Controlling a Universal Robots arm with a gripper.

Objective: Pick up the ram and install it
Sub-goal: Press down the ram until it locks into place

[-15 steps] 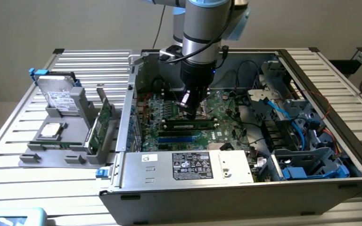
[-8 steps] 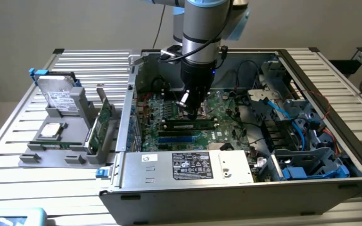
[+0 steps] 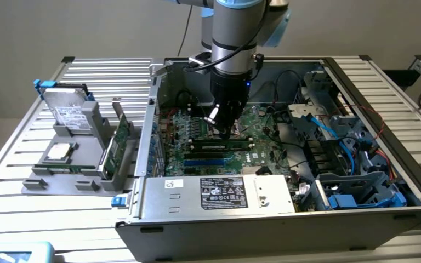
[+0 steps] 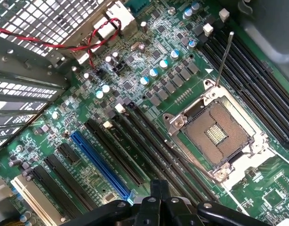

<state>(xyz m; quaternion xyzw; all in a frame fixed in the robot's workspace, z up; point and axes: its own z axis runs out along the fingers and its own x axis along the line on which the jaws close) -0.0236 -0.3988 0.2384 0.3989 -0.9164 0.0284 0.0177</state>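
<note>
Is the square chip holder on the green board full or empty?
Empty. The CPU socket shows bare gold contacts, no chip inside.

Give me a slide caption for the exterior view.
Robot arm's shut gripper poised inside the open grey computer case, above the slim green RAM stick in its motherboard slot.

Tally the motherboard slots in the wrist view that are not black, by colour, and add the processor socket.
Blue slot: 1
Cream slot: 1
Processor socket: 1
Total: 3
</note>
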